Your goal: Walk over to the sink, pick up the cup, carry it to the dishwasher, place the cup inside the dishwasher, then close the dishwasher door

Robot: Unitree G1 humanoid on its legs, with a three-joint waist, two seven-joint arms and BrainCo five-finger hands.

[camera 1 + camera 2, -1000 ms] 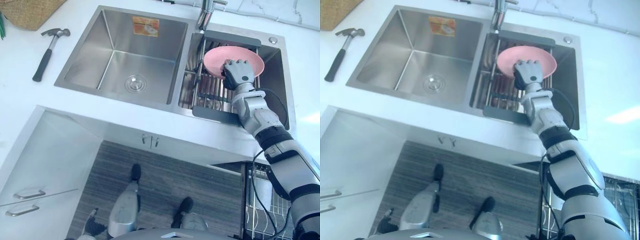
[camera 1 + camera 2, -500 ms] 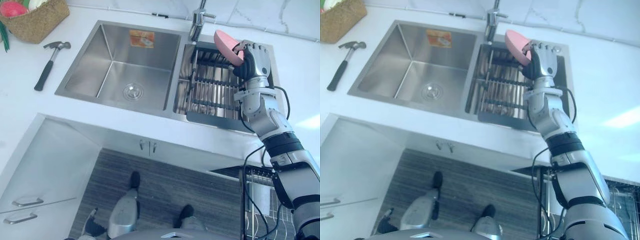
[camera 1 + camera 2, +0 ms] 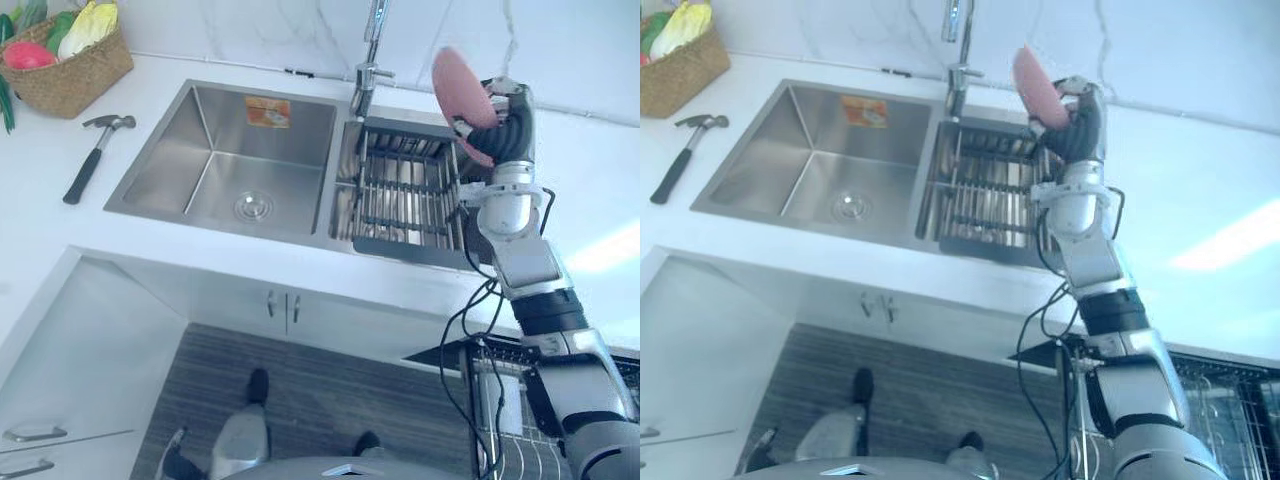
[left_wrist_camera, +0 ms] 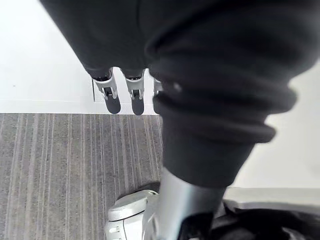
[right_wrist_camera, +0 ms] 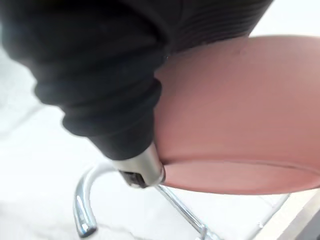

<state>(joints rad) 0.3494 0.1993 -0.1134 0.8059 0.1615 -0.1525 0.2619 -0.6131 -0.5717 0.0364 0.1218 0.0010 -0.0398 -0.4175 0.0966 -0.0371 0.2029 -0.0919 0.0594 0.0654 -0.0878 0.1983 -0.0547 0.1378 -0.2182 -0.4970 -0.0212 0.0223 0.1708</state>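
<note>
No cup shows; the thing held is a shallow pink dish (image 3: 462,92). My right hand (image 3: 503,122) is shut on its rim and holds it tilted on edge. It hangs above the right end of the sink's right basin, close to the wall. In the right wrist view the pink dish (image 5: 240,120) sits right against the hand's dark cover, with one silver finger (image 5: 142,169) at its edge. My left hand (image 4: 114,95) hangs over the striped floor with straight fingers and holds nothing.
A wire drying rack (image 3: 405,188) lies in the right basin, behind it the tap (image 3: 370,55). The left basin (image 3: 215,155) is bare. A hammer (image 3: 93,157) and a vegetable basket (image 3: 68,52) sit on the counter at left. The open dishwasher's wire rack (image 3: 515,430) shows at lower right.
My right hand has lifted the pink dish off the drying rack, up and back towards the wall, turning it from flat to on edge. The camera has also tilted up.
</note>
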